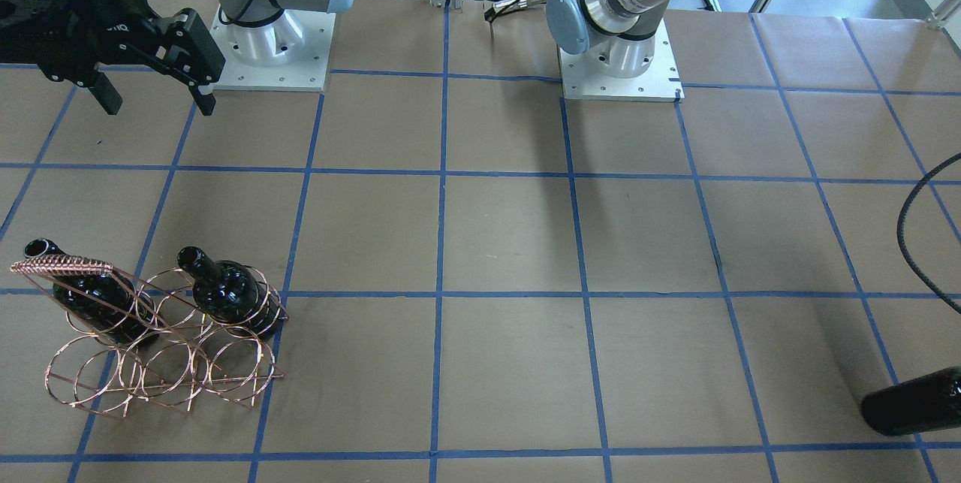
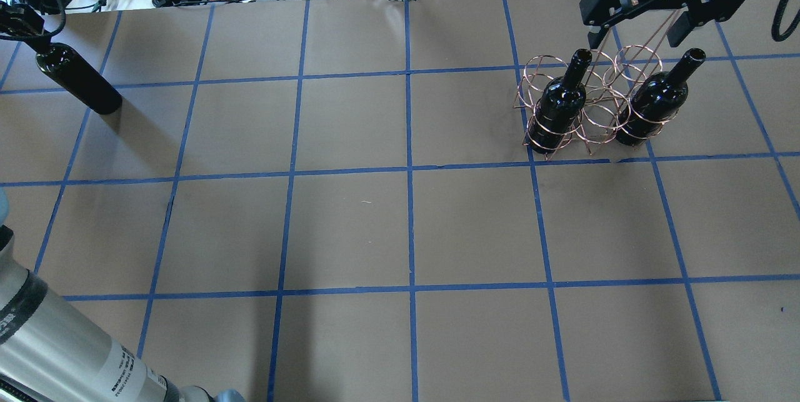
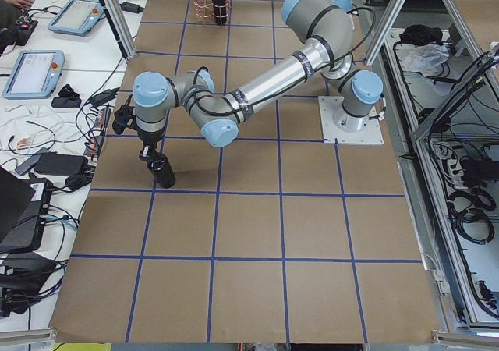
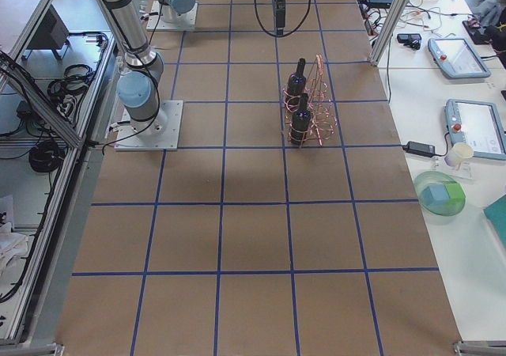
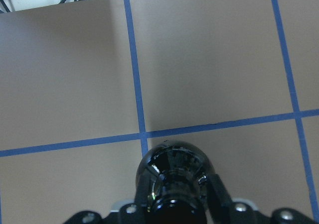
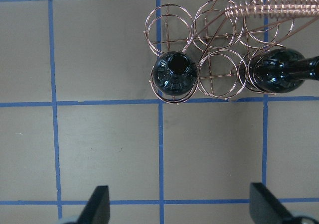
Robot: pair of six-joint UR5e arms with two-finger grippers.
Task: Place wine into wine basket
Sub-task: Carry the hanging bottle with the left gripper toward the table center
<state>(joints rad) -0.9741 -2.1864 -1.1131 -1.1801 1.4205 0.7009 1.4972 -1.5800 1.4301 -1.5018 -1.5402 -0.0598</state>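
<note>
The wine stands upright at the far left corner of the surface, with your left gripper jaws closing around its neck. Lift it straight up and keep it plumb before travelling. The wine basket sits well apart across open room, with two bottles already in its rings. Your right gripper hovers above it, jaws wide apart; mind that, and the nearby edge.

Black glass wine bottle: smooth, highly glossy (room reflections show on its shoulder). Copper-coloured wire wine basket: thin polished metal with bright glints; coiled-wire handle. Brown paper table cover: matt, flat, lined with smooth blue tape strips. Right gripper: matt black casing. Left arm tube: satin silver metal; joint caps pale blue plastic.
</note>
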